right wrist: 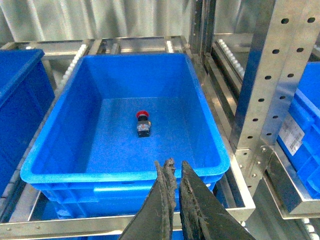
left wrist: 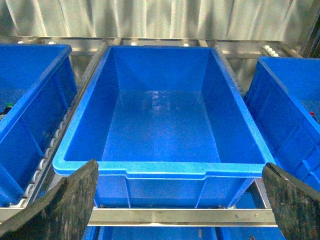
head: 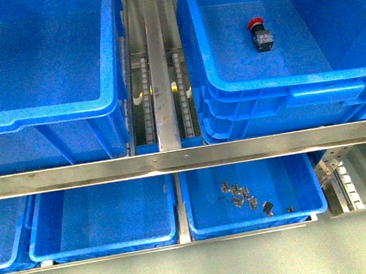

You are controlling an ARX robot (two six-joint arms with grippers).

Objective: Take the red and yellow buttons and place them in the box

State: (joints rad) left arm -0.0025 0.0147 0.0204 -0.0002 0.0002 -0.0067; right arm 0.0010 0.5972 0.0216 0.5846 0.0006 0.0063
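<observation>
One red button (head: 261, 33) on a black body lies on the floor of the deep blue box (head: 281, 82) at the right of the upper shelf. The right wrist view shows the same red button (right wrist: 143, 123) inside that box (right wrist: 120, 177). My right gripper (right wrist: 175, 170) is shut with nothing in it, hovering outside the box's near rim. My left gripper (left wrist: 177, 200) is open and empty, before the near wall of a second deep blue box (left wrist: 165, 170), which holds nothing. No yellow button is in view. Neither gripper shows in the front view.
The empty box (head: 45, 114) sits upper left, with a roller rail (head: 162, 74) between the two. A steel crossbar (head: 185, 156) runs below them. Beneath it are shallow blue trays (head: 106, 245), one holding several small metal parts (head: 244, 198). A perforated steel upright (right wrist: 272, 75) stands beside the right box.
</observation>
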